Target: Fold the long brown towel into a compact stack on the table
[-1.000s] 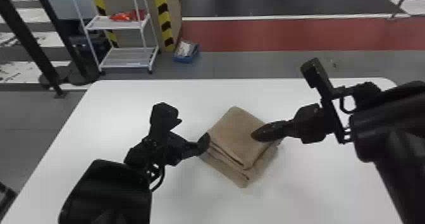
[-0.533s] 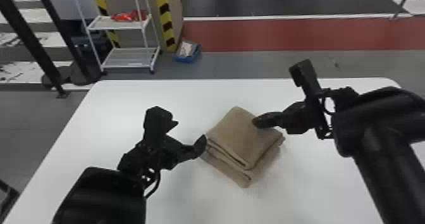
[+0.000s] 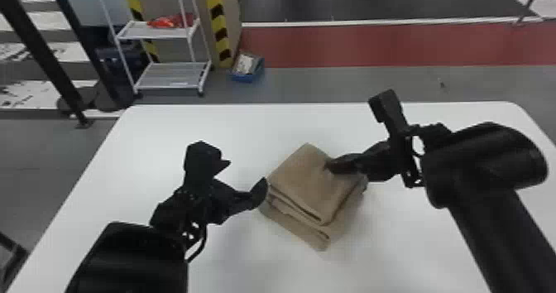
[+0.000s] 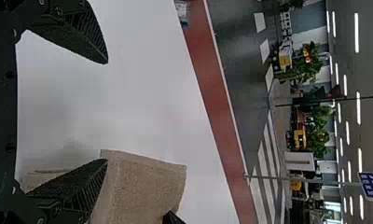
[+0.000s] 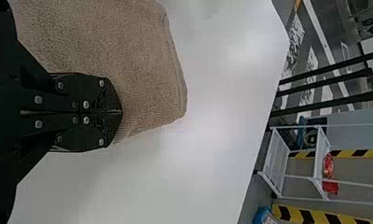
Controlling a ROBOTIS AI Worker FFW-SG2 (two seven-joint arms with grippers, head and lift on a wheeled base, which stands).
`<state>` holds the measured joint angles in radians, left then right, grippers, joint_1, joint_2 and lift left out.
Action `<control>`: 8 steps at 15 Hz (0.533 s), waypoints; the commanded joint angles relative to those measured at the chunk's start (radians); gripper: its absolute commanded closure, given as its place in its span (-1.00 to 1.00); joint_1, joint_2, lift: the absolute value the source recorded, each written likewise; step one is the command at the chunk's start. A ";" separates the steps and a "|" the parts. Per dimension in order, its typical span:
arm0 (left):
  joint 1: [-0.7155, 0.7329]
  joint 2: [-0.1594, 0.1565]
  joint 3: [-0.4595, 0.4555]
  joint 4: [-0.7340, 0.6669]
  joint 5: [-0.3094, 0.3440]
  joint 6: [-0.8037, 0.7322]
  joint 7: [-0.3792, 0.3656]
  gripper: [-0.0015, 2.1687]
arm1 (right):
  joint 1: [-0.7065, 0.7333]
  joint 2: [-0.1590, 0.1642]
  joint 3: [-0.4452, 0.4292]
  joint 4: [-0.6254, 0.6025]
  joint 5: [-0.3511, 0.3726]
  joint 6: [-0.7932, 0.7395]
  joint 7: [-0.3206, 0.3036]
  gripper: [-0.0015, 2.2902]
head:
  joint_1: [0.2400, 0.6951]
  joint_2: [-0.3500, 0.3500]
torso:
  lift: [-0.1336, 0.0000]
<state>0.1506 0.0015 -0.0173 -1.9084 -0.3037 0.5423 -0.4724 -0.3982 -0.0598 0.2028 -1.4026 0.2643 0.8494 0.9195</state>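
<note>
Two fingers closed together, the right gripper [image 3: 327, 165] is reaching over the brown towel [image 3: 306, 180], perhaps touching its top. Left gripper [image 3: 247, 171] is standing open, one finger beside the towel's left corner. Towel is lying folded in layers on the white table [image 3: 165, 147]. Beyond, a white cart [image 3: 171, 81] is standing.

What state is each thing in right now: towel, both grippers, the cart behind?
Brown towel, folded into a layered stack, lower layers sticking out at the near side
Left gripper, open, at the towel's left corner
Right gripper, shut, over the towel's top
White cart, standing, red item on its upper shelf
</note>
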 commanded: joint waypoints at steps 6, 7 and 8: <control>0.000 -0.004 0.027 -0.001 0.005 0.000 0.000 -0.87 | 0.027 -0.003 -0.005 -0.032 -0.034 -0.049 0.096 0.66 | 1.00 0.36 | -0.85; 0.001 -0.004 0.031 -0.003 0.005 0.000 0.000 -0.87 | 0.041 -0.008 -0.023 -0.056 -0.076 -0.040 0.116 0.66 | 1.00 0.38 | -0.85; 0.003 -0.004 0.040 -0.004 0.008 0.000 0.000 -0.87 | 0.059 -0.022 -0.045 -0.105 -0.111 0.012 0.136 0.66 | 1.00 0.40 | -0.85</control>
<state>0.1514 0.0015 0.0121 -1.9107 -0.2989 0.5423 -0.4724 -0.3593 -0.0678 0.1845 -1.4578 0.1985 0.8161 1.0428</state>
